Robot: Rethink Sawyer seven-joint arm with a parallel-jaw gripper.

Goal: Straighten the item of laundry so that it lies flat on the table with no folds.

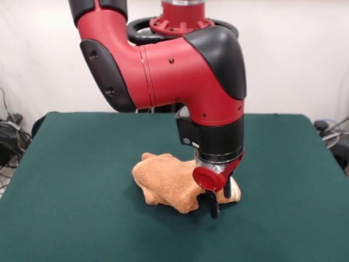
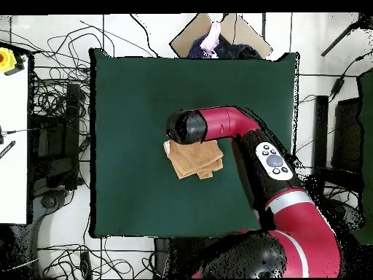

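The item of laundry (image 1: 163,180) is an orange-tan towel, bunched into a crumpled, folded heap near the middle of the dark green table (image 1: 76,180). My gripper (image 1: 216,203) points straight down at the heap's right end in the front view, touching or pressing into the cloth by the table top. The red wrist flange hides how it stands. From overhead, the towel (image 2: 198,162) shows as a roughly square folded patch on the table (image 2: 131,87). The arm's black and red wrist (image 2: 188,127) covers its upper left part and hides the gripper.
The red arm (image 2: 277,168) reaches across the table's right half in the overhead view. On the floor beyond the table lie tangled cables (image 2: 55,109), a cardboard box with cloth (image 2: 218,36) and a white bench (image 2: 14,146) at the left.
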